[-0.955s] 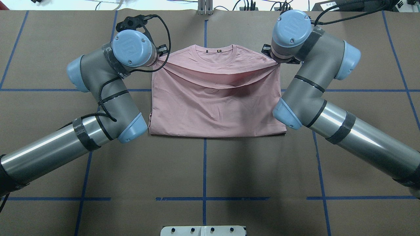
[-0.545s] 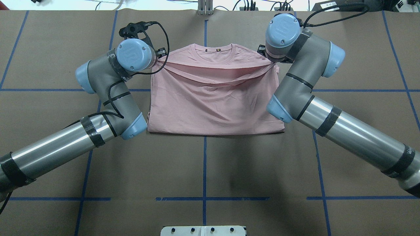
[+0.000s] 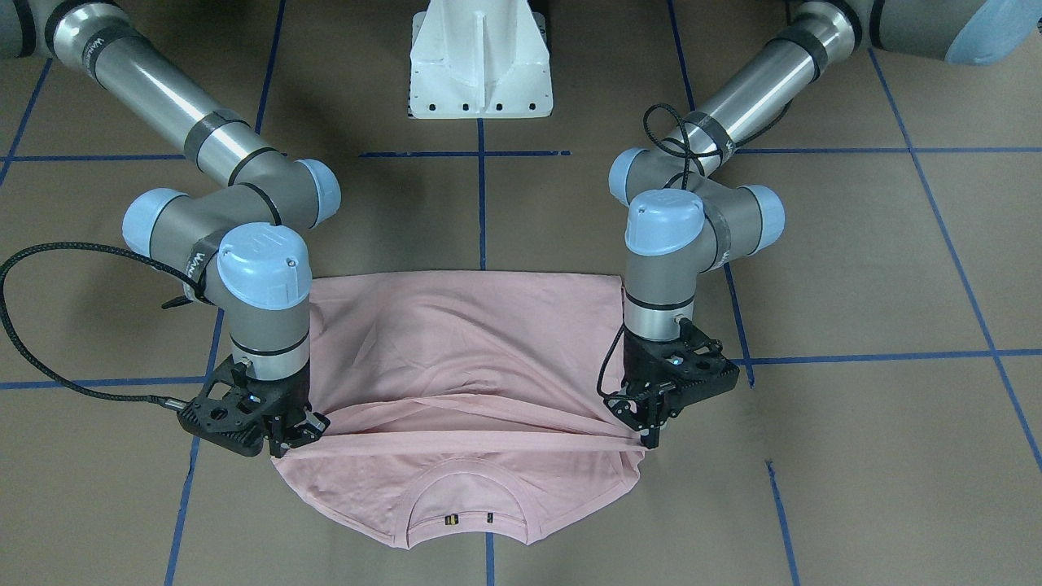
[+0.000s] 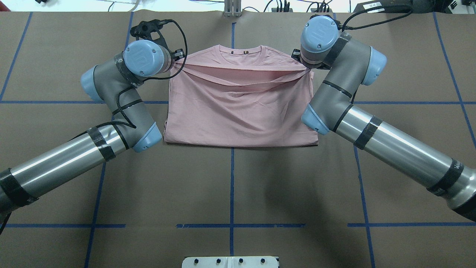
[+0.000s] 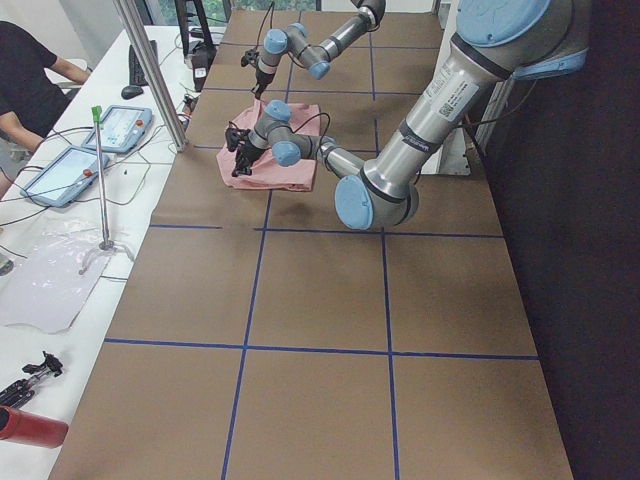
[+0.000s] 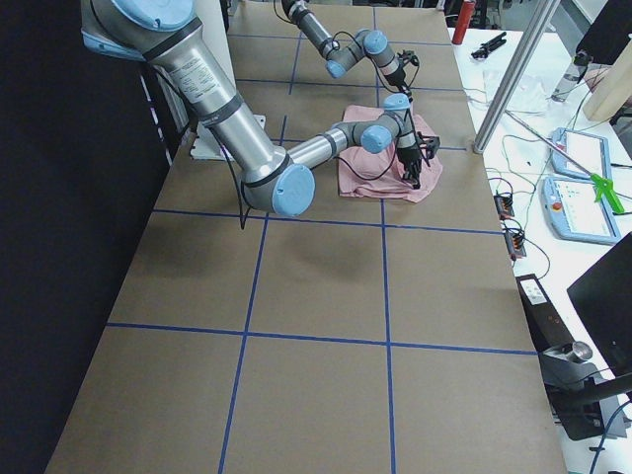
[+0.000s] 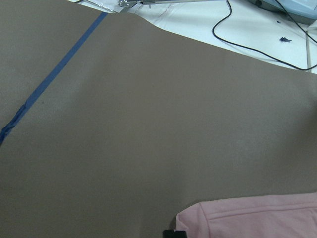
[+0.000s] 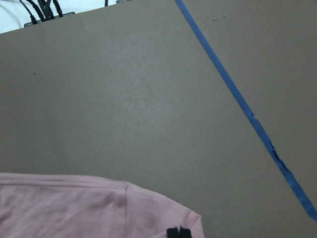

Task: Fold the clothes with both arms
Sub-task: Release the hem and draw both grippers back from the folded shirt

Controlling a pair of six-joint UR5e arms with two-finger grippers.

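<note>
While each claw pinches a corner of the hem [image 3: 472, 443], we judge the bottom-to-top fold close to done: left gripper [image 3: 649, 425] and right gripper [image 3: 295, 431] hold that edge taut just short of the collar [image 3: 464, 500]. T-shirt [image 4: 238, 111] lies on the brown table [image 4: 238, 193], on the far half from the base. Next move, we reckon: lower the hem onto the shoulders, then release. Count: one T-shirt, two arms, two grippers

Robotics lab: brown paper-covered surface [image 4: 297, 193] gridded with blue tape [image 4: 231, 186], teach pendants [image 5: 118, 127], loose cables [image 7: 247, 48], aluminium frame post [image 5: 150, 70] alongside.
</note>
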